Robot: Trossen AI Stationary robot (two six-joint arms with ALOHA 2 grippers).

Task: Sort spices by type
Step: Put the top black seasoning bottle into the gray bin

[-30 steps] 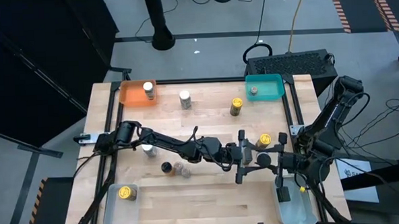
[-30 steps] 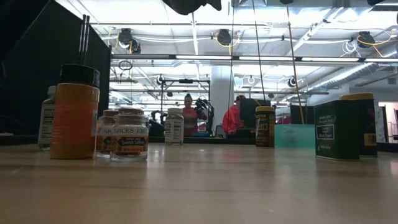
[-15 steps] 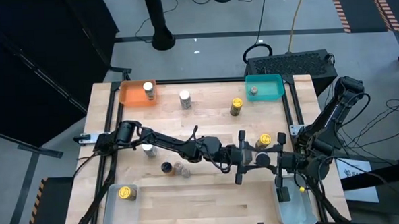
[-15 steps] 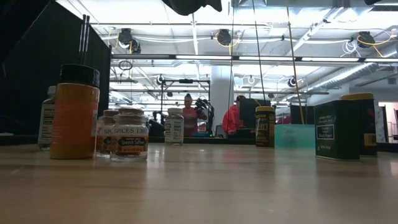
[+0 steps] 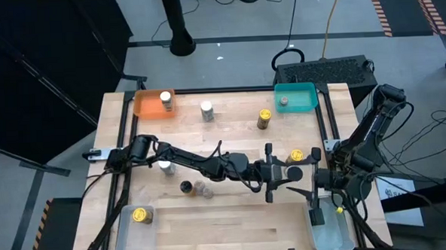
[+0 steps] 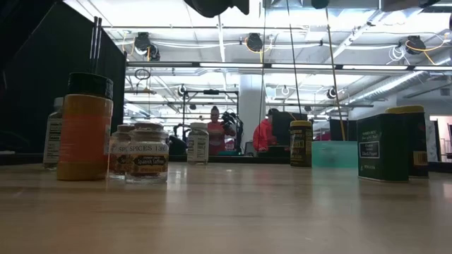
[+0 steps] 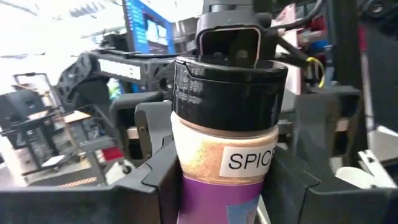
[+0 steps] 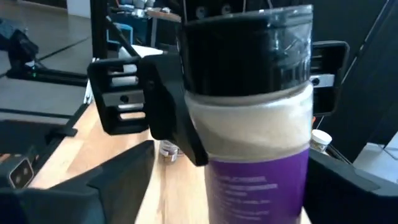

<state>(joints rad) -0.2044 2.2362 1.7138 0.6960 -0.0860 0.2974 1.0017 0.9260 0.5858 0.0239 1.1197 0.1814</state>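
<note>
purple-labelled jar (image 7: 230, 143) sits clamped in the left gripper (image 5: 274, 172); right gripper (image 5: 314, 183) released, wrist views only.

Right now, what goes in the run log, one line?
left tool: shut on black-lidded jar | right tool: open, facing jar | place: above table, right of centre

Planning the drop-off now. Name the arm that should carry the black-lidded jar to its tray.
Left, probably. The left gripper is shut on the black-lidded jar at mid-table. The right gripper faces it with its fingers spread, gripping nothing.
</note>
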